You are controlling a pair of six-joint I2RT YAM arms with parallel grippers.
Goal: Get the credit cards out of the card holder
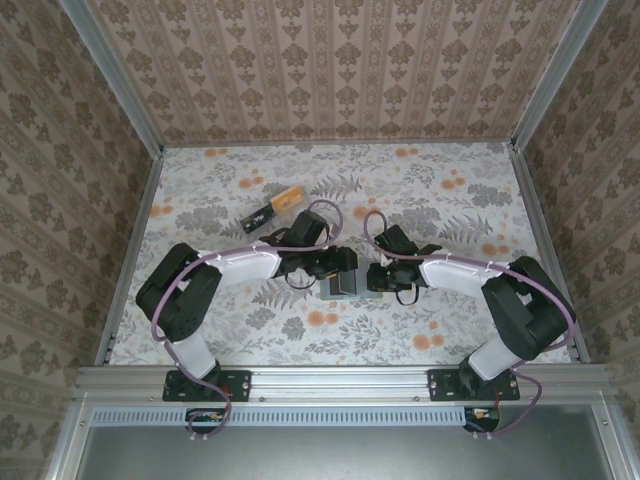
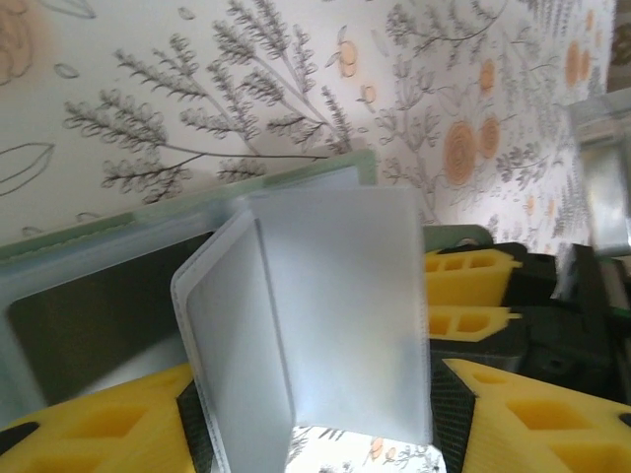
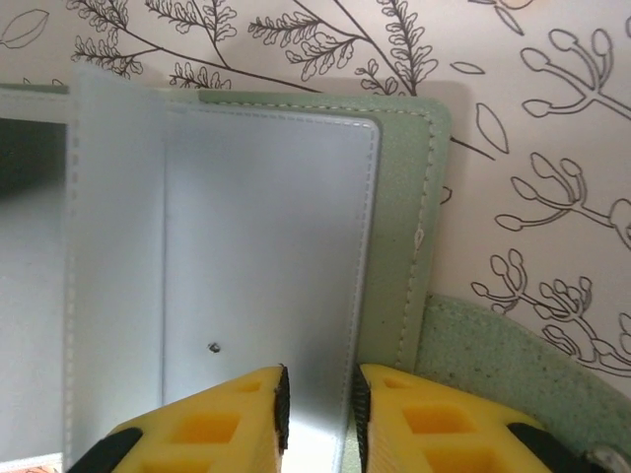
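The grey-green card holder (image 1: 341, 289) lies open on the flowered table between both grippers. In the left wrist view its green rim (image 2: 363, 164) lies flat, and a frosted sleeve (image 2: 340, 296) stands folded in a V. That sleeve rises between the wide-apart yellow fingers of my left gripper (image 2: 315, 394), which is open. My right gripper (image 3: 320, 386) straddles the sleeve's stitched edge (image 3: 258, 246) beside the green cover (image 3: 406, 197), its jaws a narrow gap apart with nothing pinched. Its yellow fingers (image 2: 469, 286) also show at the holder's far side.
A black card and an orange card lie behind the left arm. Patterned walls and a metal frame (image 1: 130, 235) enclose the table. Both arms (image 1: 240, 265) (image 1: 460, 272) reach inward from the near rail, cables looping above their wrists.
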